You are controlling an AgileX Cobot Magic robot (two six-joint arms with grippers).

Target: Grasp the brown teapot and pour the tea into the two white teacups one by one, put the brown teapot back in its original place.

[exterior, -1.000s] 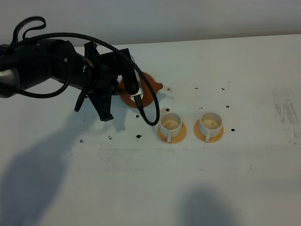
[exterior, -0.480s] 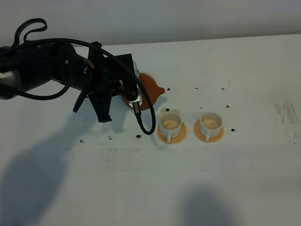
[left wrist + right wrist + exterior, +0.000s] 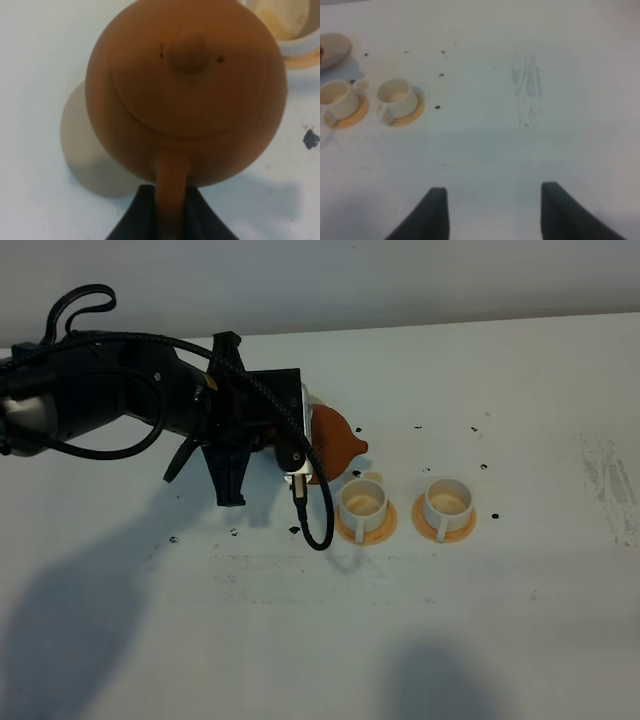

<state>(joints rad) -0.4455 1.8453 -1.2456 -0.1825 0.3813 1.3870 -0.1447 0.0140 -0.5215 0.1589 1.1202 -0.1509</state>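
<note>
White, speck-marked table (image 3: 520,630): teapot held aloft beside the cups.
The left gripper (image 3: 167,215) is clamped on the loop handle of the brown teapot (image 3: 185,90), probably so the spout leads toward the nearer teacup (image 3: 362,502). The pot hangs clear of its cream saucer (image 3: 82,150), with the second teacup (image 3: 447,502) further along. The right gripper (image 3: 492,210) is spread wide and empty. From above, the arm hides the handle and saucer, and no tea is visible.

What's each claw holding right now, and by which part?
Left claw holds the brown teapot by its loop handle. Right claw is open, holding nothing.
</note>
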